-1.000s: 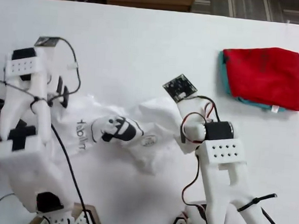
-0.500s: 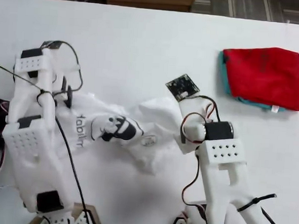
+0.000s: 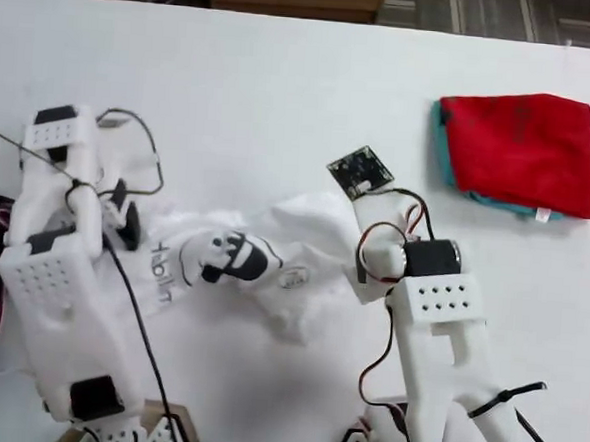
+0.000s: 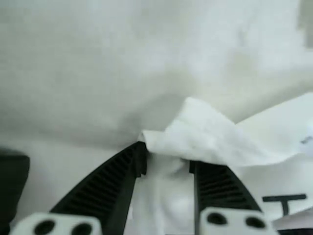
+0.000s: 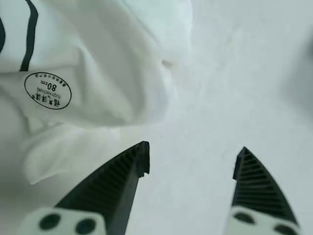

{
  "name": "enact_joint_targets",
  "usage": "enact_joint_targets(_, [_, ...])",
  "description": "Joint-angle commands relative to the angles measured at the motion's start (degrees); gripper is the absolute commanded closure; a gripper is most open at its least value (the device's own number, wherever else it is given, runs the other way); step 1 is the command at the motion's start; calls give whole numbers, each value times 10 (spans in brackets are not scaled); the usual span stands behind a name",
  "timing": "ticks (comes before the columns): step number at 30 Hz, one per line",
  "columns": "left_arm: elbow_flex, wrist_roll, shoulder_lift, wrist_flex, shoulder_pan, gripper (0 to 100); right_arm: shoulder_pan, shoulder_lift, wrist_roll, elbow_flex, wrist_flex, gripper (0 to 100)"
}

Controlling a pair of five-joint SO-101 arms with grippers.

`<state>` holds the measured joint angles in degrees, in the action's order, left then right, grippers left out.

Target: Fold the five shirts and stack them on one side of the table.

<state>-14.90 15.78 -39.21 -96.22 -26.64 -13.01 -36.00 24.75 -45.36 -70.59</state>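
Between the left gripper's (image 4: 166, 161) black jaws a bunched fold of the white shirt (image 4: 210, 132) is pinched, with cloth filling the gap and spilling out past the tips. Over the last second this arm has drawn back toward its own base in the high view, and the left gripper (image 3: 125, 216) has carried the shirt's edge with it. The lettering next to the jaws has slid a little the same way, while the printed face (image 3: 228, 255) further out on the white shirt (image 3: 262, 264) has hardly shifted. The pull is therefore taking up slack, not yet laying a clean fold; the garment is still rumpled and lies between the two arms. The right gripper (image 5: 193, 161) has not moved. Its jaws stand spread wide over bare table (image 5: 234, 73) with nothing between them, and the shirt's hem and round label (image 5: 47, 91) lie just off one jaw tip. Well beyond that arm, near the table's side, a folded red shirt (image 3: 520, 145) rests on a teal shirt (image 3: 445, 150). This looks like the start of the stack, with the white one probably next to join it.
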Motion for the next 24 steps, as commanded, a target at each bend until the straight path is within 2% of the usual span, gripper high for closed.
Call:
enact_joint_targets(1, [15, 34, 13, -25, -48, 836, 5, -20, -4, 16, 0, 720])
enact_joint_targets(8, [14, 96, 111, -54, -96, 836, 2, -20, -4, 22, 0, 720])
enact_joint_targets(14, [14, 98, 213, -49, -89, 834, 2, -20, -4, 22, -2, 720])
enact_joint_targets(20, [29, 64, 180, 80, -65, 832, 1, -19, -4, 21, -4, 720])
enact_joint_targets(24, [29, 45, 115, 121, -39, 832, 1, -19, -4, 21, -5, 720])
